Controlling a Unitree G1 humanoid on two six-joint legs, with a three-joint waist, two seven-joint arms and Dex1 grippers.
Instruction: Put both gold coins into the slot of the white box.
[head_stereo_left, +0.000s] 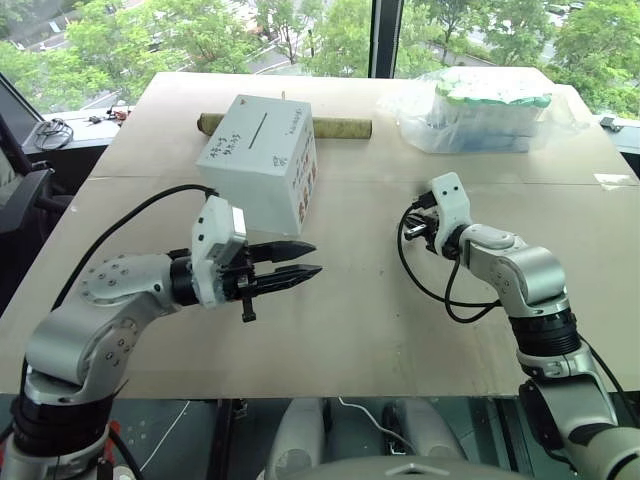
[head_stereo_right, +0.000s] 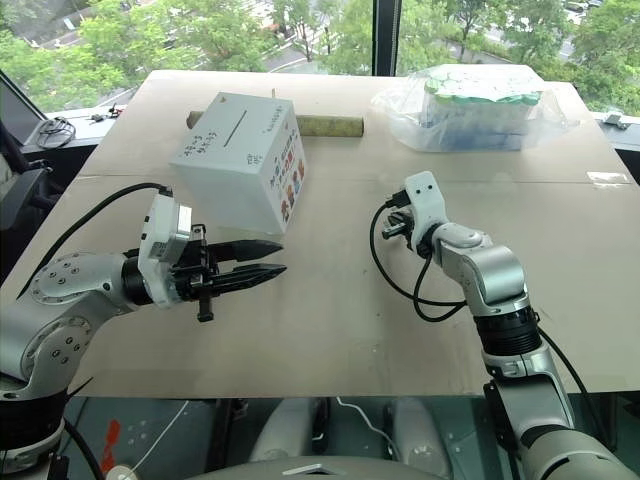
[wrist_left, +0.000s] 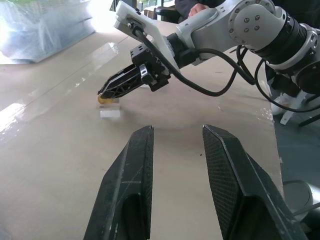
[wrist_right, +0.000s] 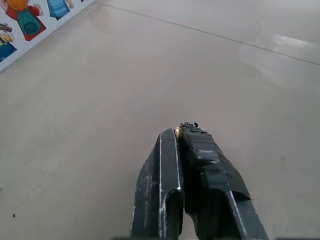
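The white box (head_stereo_left: 262, 165) stands tilted at the back left of the table, its dark slot (head_stereo_left: 258, 127) on the top face and stickers on its side. My left gripper (head_stereo_left: 305, 260) hangs open just in front of the box, pointing right, nothing between its fingers (wrist_left: 131, 170). My right gripper (wrist_left: 102, 95) is low over the table's middle right, shut on a gold coin (wrist_left: 104, 99) at its tips. A gold glint (wrist_right: 177, 131) shows between the shut fingertips in the right wrist view.
A brown cardboard tube (head_stereo_left: 340, 127) lies behind the box. A clear plastic bag of white-green packs (head_stereo_left: 485, 110) sits at the back right. A small clear plastic bit (wrist_left: 110, 113) lies on the table (head_stereo_left: 340, 330) under the right gripper's tips.
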